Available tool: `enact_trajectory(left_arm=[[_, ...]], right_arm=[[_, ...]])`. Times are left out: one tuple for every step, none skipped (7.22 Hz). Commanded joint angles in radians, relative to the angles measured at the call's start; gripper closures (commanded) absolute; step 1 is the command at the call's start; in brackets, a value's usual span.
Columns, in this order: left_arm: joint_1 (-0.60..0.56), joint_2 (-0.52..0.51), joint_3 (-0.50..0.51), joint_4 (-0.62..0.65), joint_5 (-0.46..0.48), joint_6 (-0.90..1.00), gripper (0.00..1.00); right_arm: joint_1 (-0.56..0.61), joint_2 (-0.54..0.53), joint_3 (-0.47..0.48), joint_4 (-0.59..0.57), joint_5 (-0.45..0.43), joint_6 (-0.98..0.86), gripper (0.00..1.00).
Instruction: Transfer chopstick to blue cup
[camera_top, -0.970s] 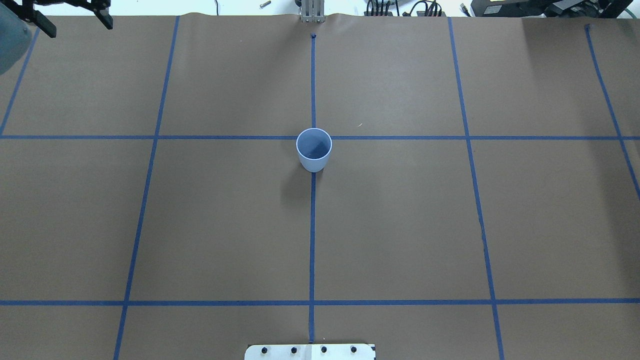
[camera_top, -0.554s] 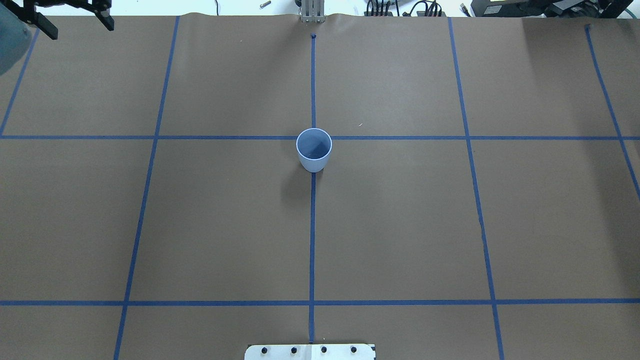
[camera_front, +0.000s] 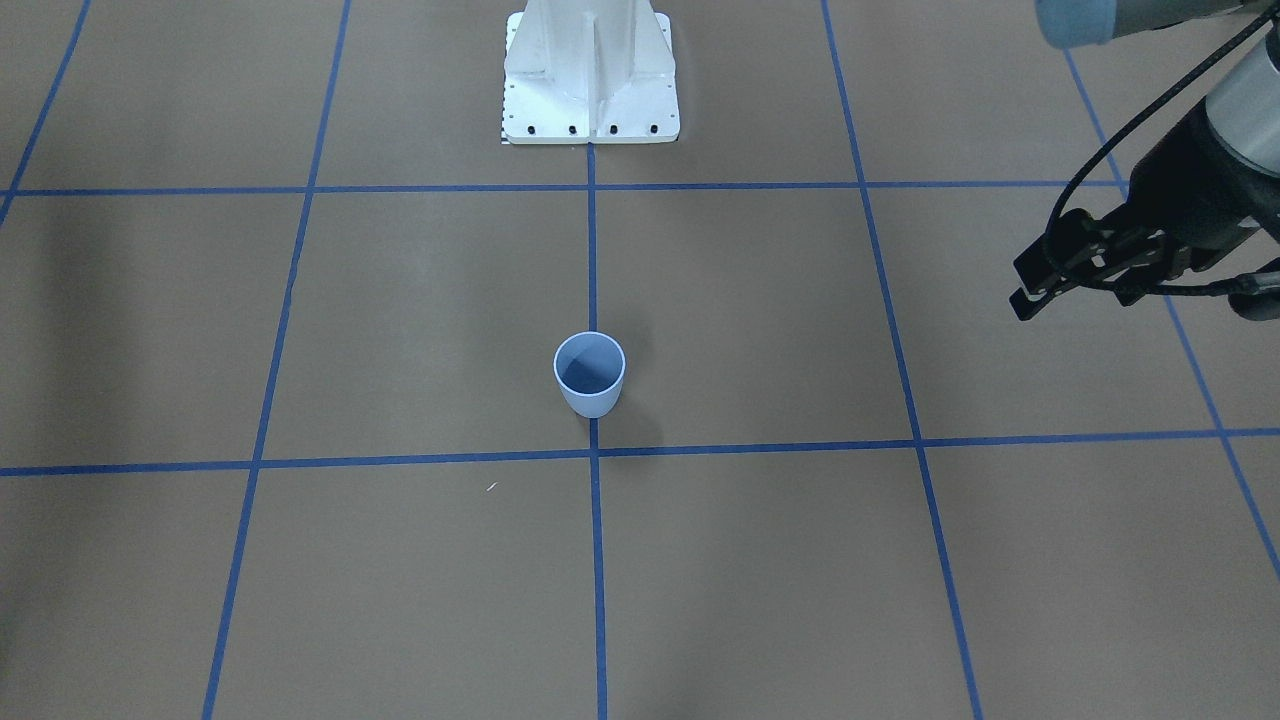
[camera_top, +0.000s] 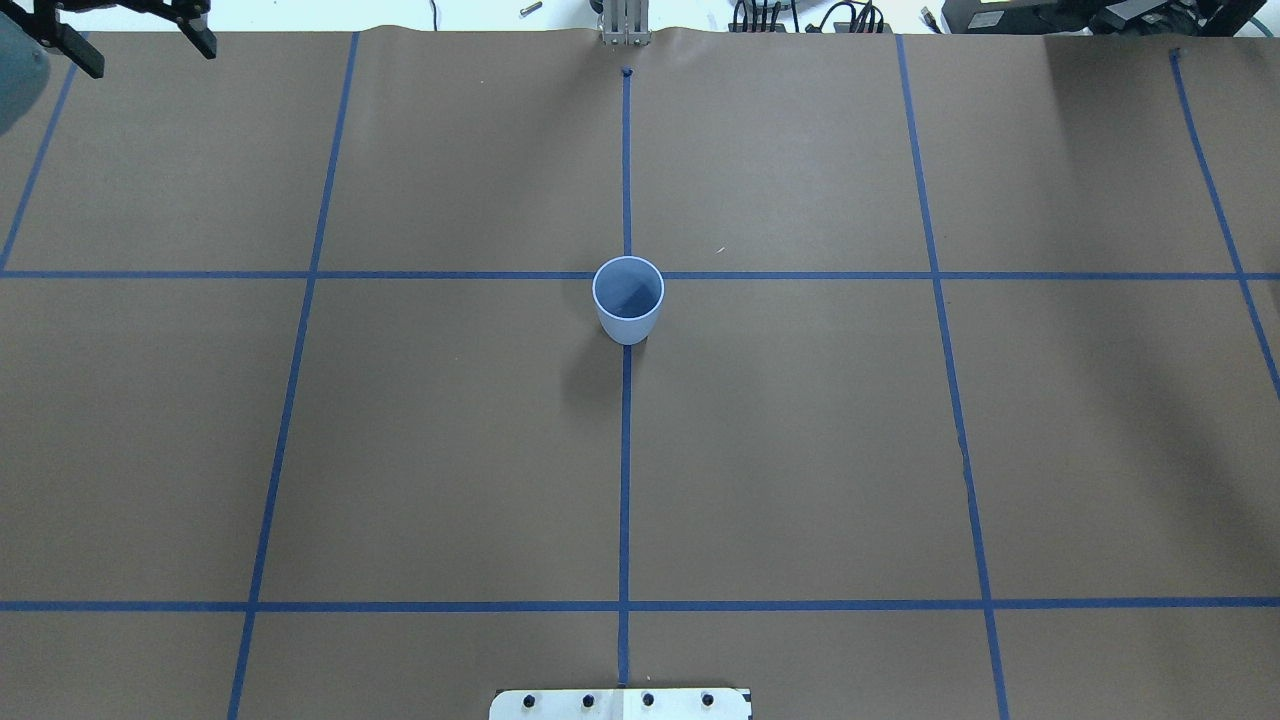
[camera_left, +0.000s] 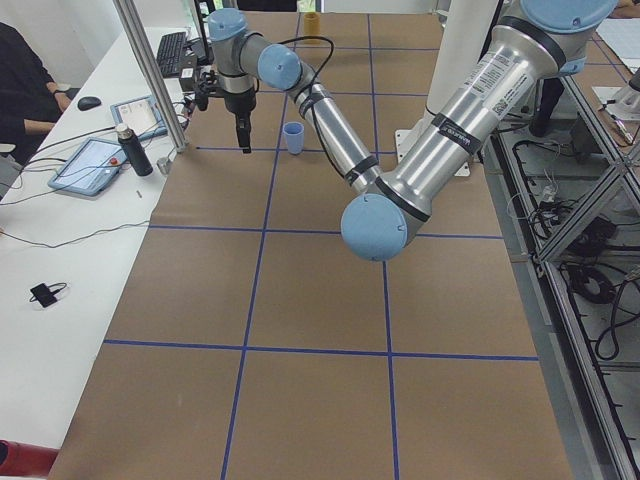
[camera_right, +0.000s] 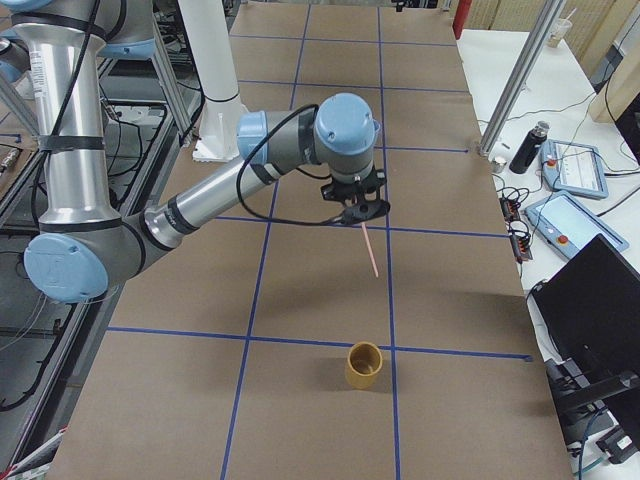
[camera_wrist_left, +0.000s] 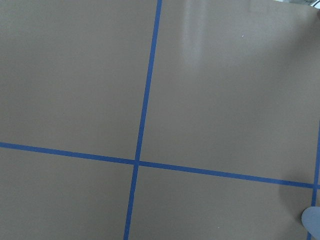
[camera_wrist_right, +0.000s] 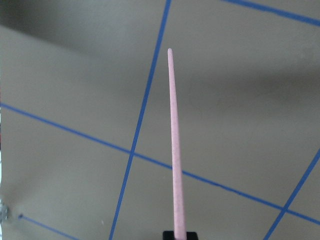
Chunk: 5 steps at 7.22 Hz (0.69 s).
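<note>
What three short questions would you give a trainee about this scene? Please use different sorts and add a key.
1. Fill in: the fingers of the left gripper are ___ (open or shut).
2. True or false: the pink chopstick already stands in the blue cup.
3. Choose: the chopstick is held by A) the left gripper, B) the right gripper, C) nothing.

Key: 1 open; 2 false; 3 B.

Brown taped table (camera_top: 800, 450) — blue cup (camera_top: 628, 300) upright at its centre.
</note>
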<state>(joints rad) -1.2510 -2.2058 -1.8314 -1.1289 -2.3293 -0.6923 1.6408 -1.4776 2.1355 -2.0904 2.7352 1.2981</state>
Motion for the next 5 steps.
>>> enact_trajectory(left_arm=[[-0.143,0.040,0.065,0.000,-0.001,0.229,0.02],[-0.203,0.087,0.107,-0.009,-0.001,0.341,0.02],[-0.250,0.113,0.182,-0.006,0.007,0.523,0.02],[-0.307,0.118,0.266,-0.026,0.007,0.563,0.02],[-0.320,0.162,0.305,-0.099,0.007,0.562,0.02]], right_arm=[[-0.187,0.289,-0.001,0.000,0.018,0.093,1.00],[-0.279,0.395,-0.014,0.003,0.009,0.096,1.00],[-0.385,0.483,-0.022,0.018,-0.030,0.084,1.00],[-0.518,0.567,-0.041,0.077,-0.105,0.090,1.00],[-0.582,0.689,-0.151,0.137,-0.141,0.095,1.00]])
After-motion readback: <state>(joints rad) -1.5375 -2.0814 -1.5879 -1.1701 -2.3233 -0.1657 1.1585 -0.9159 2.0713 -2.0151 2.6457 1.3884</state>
